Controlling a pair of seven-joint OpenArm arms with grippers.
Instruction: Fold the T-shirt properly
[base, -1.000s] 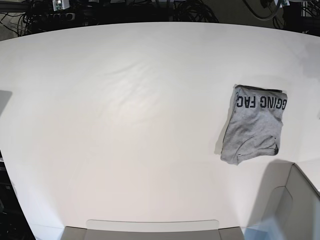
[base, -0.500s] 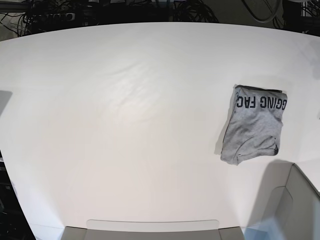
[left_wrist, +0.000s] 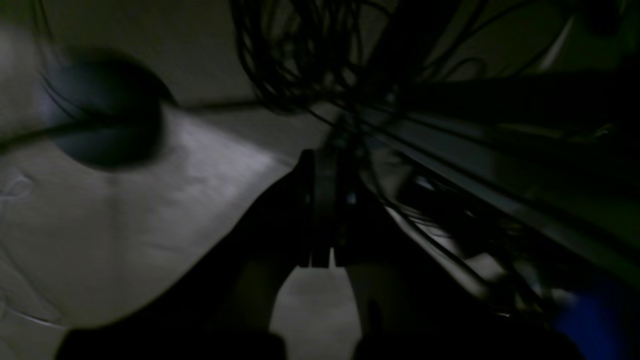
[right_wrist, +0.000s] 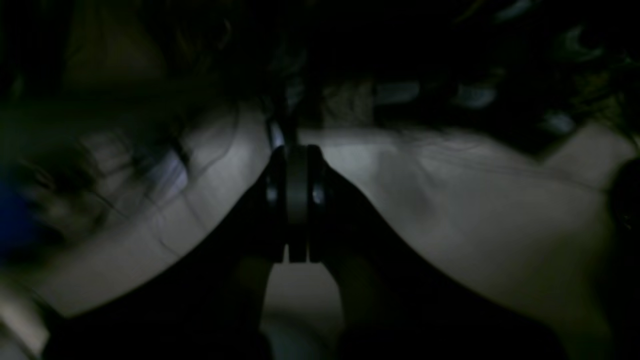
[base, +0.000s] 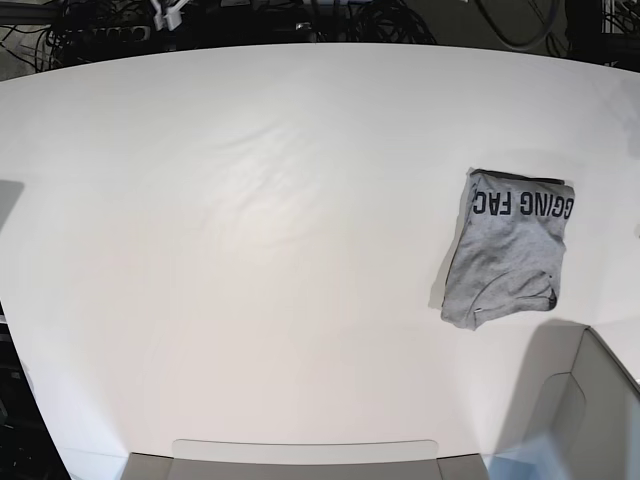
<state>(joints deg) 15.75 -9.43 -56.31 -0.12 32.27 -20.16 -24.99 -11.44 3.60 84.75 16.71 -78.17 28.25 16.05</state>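
Nothing on the bench (base: 250, 250) had shifted over the last second: the shirt (base: 510, 260) kept the same place and the same outline in the base view. It lay folded into a compact block near the bench's right edge, roughly midway between the near and far edges, with the lettered band along its far side and a small loose tuck at its near right corner. The tip of an arm showed at the top left of the base view.

Each wrist view was dark and blurred. The left gripper (left_wrist: 322, 210) had its jaws pressed together with nothing between them, and dim grey floor and a tangle of cables lay beyond it. The right gripper (right_wrist: 296, 200) was likewise closed and empty, over pale surface with dark clutter past it.

Only the bits among the cables beyond the far edge looked different from frame to frame. With the shirt lying folded and both grippers away from it, the fold seemed finished.
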